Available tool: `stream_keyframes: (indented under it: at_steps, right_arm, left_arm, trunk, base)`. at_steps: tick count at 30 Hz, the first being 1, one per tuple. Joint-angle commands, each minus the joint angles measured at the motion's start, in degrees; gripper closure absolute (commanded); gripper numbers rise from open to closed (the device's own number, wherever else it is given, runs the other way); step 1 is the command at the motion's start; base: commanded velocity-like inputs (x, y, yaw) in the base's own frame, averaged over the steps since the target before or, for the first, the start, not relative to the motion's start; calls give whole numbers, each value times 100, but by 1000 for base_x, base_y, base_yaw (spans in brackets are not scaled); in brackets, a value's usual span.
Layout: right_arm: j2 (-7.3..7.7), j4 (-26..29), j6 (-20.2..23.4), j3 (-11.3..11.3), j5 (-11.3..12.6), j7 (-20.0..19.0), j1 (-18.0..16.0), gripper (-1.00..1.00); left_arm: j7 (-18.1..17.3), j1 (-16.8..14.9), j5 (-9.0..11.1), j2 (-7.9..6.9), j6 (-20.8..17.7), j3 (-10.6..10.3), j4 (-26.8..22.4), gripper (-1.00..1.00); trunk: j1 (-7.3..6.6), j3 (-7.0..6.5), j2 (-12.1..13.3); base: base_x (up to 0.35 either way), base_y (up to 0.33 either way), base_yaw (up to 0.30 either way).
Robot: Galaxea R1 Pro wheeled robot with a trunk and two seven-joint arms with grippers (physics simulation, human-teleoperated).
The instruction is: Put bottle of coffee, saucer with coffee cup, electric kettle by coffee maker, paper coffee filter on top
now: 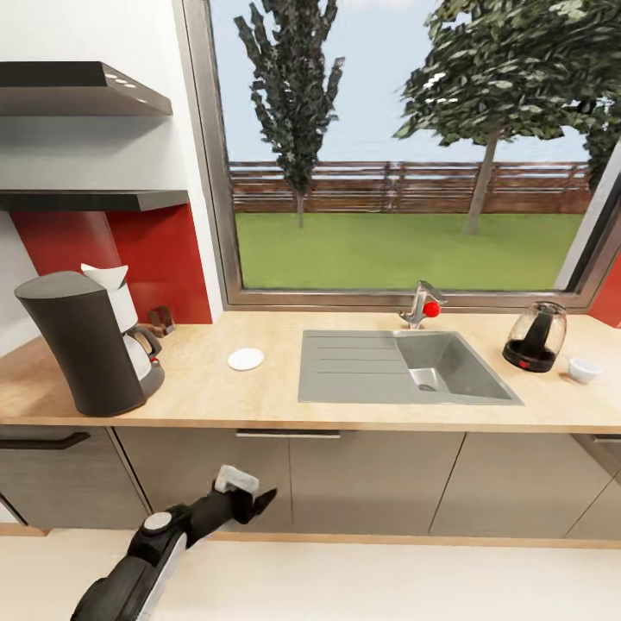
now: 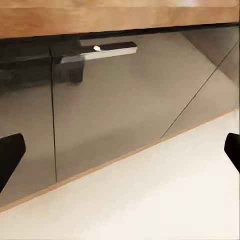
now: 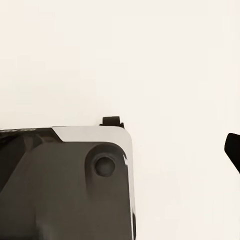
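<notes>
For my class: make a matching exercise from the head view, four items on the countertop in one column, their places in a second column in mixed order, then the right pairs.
Things:
1. coffee maker
2. saucer
3. electric kettle
4. coffee cup

Places:
A. nearest the countertop's right end
B. between the sink and the cup
C. far left, before the red wall panel
D. lying alone between coffee maker and sink

Pairs: 1-C, 2-D, 3-B, 4-A

My black left arm (image 1: 164,539) is showing a round white joint cap, a white wrist block and dark, tapering fingertips (image 2: 10,155); my base plate (image 3: 65,185) is looking dark grey with a silver edge.
</notes>
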State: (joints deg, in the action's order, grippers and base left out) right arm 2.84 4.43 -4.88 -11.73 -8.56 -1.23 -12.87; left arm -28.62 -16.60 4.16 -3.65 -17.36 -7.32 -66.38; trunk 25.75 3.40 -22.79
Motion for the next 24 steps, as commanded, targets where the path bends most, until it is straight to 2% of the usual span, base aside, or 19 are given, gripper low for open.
stream_keyframes:
  at_steps: [1, 3, 5, 6, 8, 10, 11, 13, 15, 17, 20, 22, 24]
  right_arm:
    - [-6, 21, -23, -49, -54, -24, -5, -100]
    - [-20, 45, -30, -45, -56, -37, -5, -100]
    - [-66, 136, -83, -36, -58, -53, -5, -100]
    - [-87, 185, -103, -33, -58, -58, -5, -100]
    - [-167, 381, -152, -24, -61, -89, -5, -100]
    - [-284, 643, -191, 6, -96, -162, -5, -100]
    - [-310, 697, -199, 25, -110, -186, -5, -100]
    - [-378, 839, -239, 118, -150, -290, -5, -100]
    - [-460, 1047, -336, 326, -181, -554, -5, -100]
    - [-543, 1220, -393, 530, -193, -829, -5, -100]
    - [-662, 1522, -433, 832, -198, -1286, -5, -100]
    - [-746, 1799, -444, 951, -199, -1569, -5, -100]
    - [-887, 2234, -449, 999, -199, -1742, -5, -100]
  left_arm:
    - [-161, -171, 74, -4, -349, -1, -179, -100]
    - [-351, -432, 166, -6, -759, 3, -358, -100]
    - [-557, -804, 376, -15, -1209, 3, -477, -100]
    - [-602, -900, 439, -16, -1305, 3, -494, -100]
    - [-731, -1177, 653, -32, -1584, 3, -526, -100]
    - [-868, -1525, 965, -53, -1978, 5, -547, -100]
    - [-896, -1607, 1044, -57, -2077, 6, -549, -100]
    - [-963, -1844, 1268, -71, -2367, 10, -555, -100]
    - [-1034, -2126, 1533, -115, -2722, 30, -558, -100]
    - [-1065, -2312, 1700, -157, -2995, 65, -559, -100]
    - [-1087, -2578, 1923, -205, -3456, 207, -560, -100]
    - [-1090, -2705, 2006, -227, -3722, 452, -560, -100]
    - [-1083, -2759, 2001, -307, -3849, 670, -554, -100]
  trunk:
    - [4, 14, -13]
    - [4, 14, -13]
    - [4, 14, -13]
    - [4, 14, -13]
    - [4, 14, -13]
    - [4, 14, -13]
    - [4, 14, -13]
    - [4, 14, -13]
    - [4, 14, -13]
    - [4, 14, -13]
    - [4, 14, -13]
    - [4, 14, -13]
    - [4, 14, -13]
  base:
    - [0, 0, 0]
    - [0, 0, 0]
    - [0, 0, 0]
    - [0, 0, 0]
    - [0, 0, 0]
    - [0, 0, 0]
    - [0, 0, 0]
    - [0, 0, 0]
    - [0, 0, 0]
    - [0, 0, 0]
    - [0, 0, 0]
    - [0, 0, 0]
    - [0, 0, 0]
